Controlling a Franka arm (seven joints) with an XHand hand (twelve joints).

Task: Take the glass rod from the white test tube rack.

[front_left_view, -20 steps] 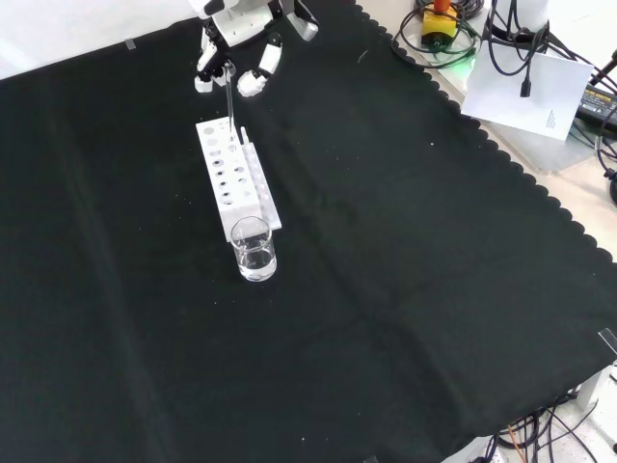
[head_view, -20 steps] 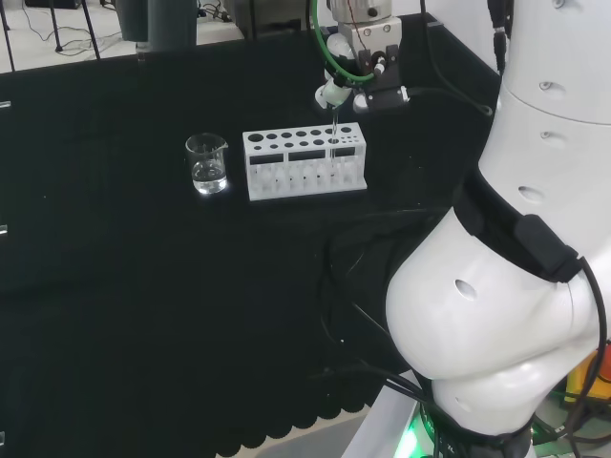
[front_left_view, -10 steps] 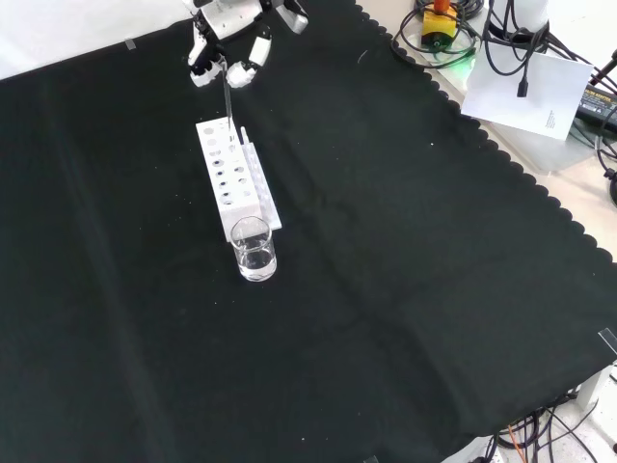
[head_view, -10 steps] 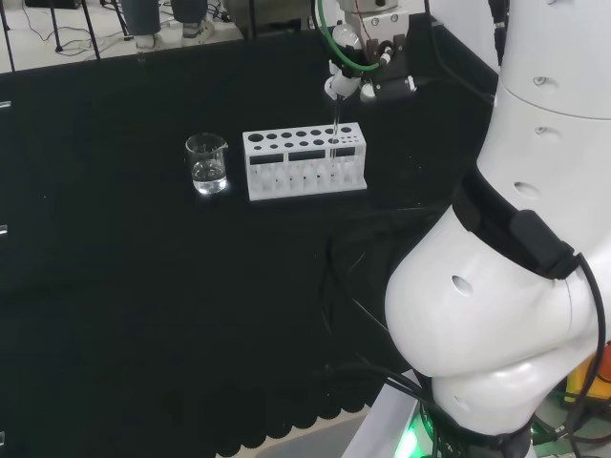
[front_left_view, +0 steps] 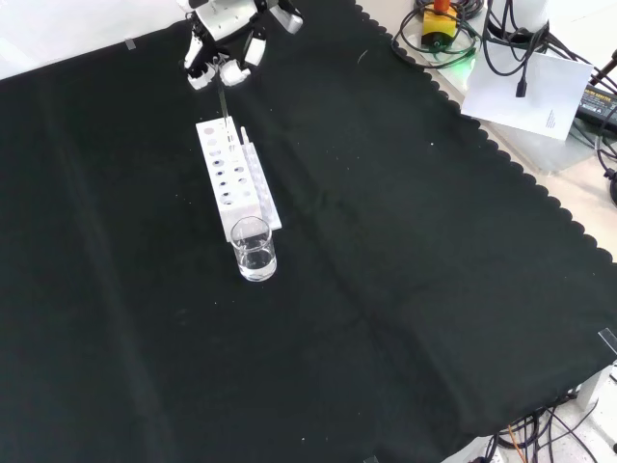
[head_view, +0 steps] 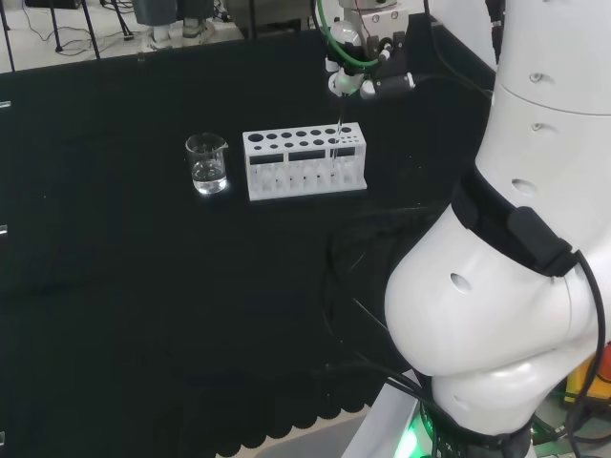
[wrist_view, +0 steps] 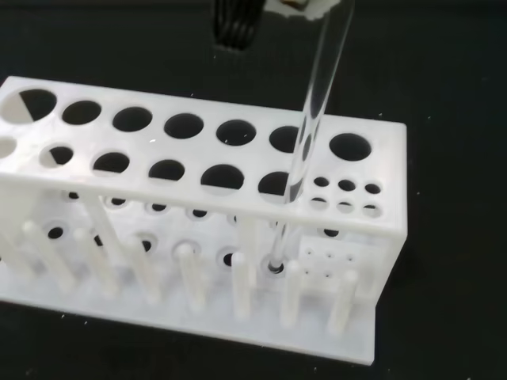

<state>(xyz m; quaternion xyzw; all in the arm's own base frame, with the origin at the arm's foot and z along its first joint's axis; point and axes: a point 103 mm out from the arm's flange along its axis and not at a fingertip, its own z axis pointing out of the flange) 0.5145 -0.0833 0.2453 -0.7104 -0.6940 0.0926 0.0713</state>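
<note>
Leftmost in the head view, a beaker (head_view: 206,164) with some clear liquid stands just beside the white test tube rack (head_view: 304,162) at centre frame. Further right, at the rack's right end, the glass rod (head_view: 337,135) stands nearly upright, its long axis vertical, its lower part passing down through a hole. The wrist view shows its tip low inside the rack. Directly above, at upper centre, the hand (head_view: 351,78) has its fingers pinched on the rod's top. Clearing the rack likely calls for a straight upward pull.
</note>
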